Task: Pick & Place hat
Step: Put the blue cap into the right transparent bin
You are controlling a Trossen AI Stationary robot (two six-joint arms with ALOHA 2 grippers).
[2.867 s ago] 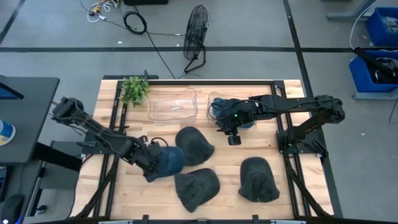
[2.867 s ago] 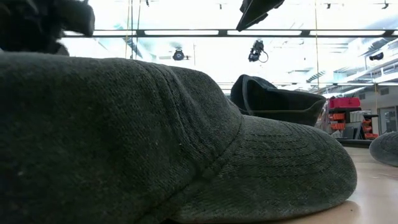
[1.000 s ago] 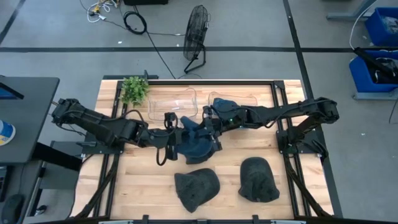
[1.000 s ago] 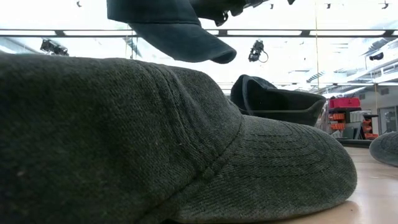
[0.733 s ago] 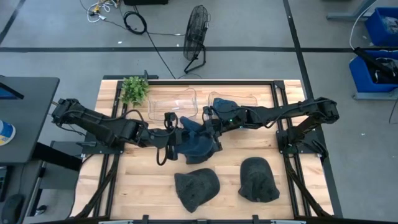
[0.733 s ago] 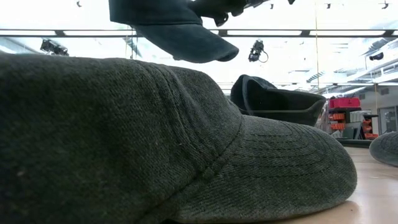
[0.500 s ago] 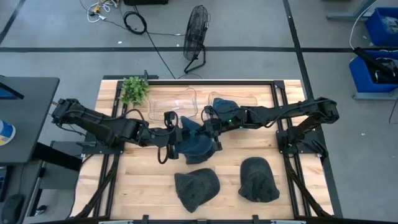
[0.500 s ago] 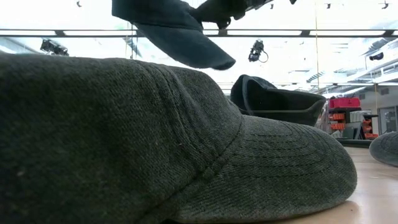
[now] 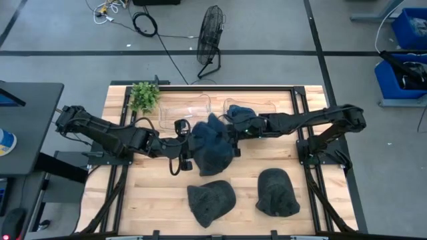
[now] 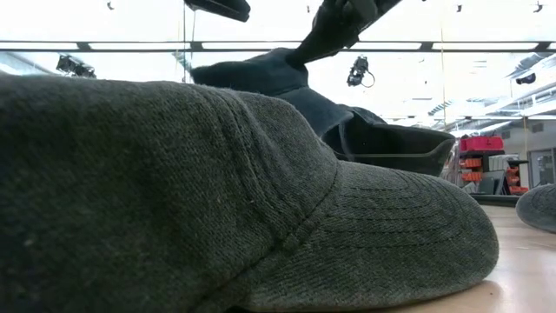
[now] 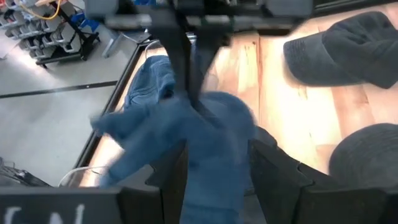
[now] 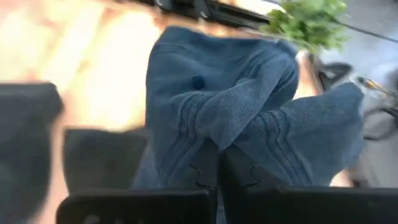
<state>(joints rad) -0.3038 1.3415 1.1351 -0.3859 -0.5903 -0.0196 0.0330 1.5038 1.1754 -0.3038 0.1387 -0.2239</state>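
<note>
A blue hat [image 9: 211,145] hangs over the middle of the table, and my right gripper [image 9: 230,131] is shut on it from the right. The right wrist view shows the hat's crown [image 12: 205,93] bunched up just in front of the shut fingers. My left gripper [image 9: 185,150] stands open right beside the hat's left side. In the left wrist view its two fingers [image 11: 173,171] stand on either side of the hat [image 11: 211,134]. In the low view the hat [image 10: 274,74] hangs tilted under the right gripper [image 10: 340,24]. My right gripper pinches a bunched fold of the hat's crown [image 12: 217,142] between its two fingers. The fingers come from the table's right, slanting down. The hat hangs below them, tilted and clear of the table. My left gripper: whether its open fingers touch the hat I cannot tell.
Two dark grey hats [image 9: 212,200] [image 9: 277,192] lie on the near part of the table; one [image 10: 217,200] fills the low view. Two clear bins [image 9: 185,111] [image 9: 261,107] stand at the far side, the right one holding another blue hat [image 9: 241,112]. A small plant [image 9: 144,97] stands far left.
The blue hat, held up level between both grippers a second ago, has come away from my left gripper. It has sagged and tipped, and now hangs lower from my right gripper alone. Both arms have stayed nearly in place.
</note>
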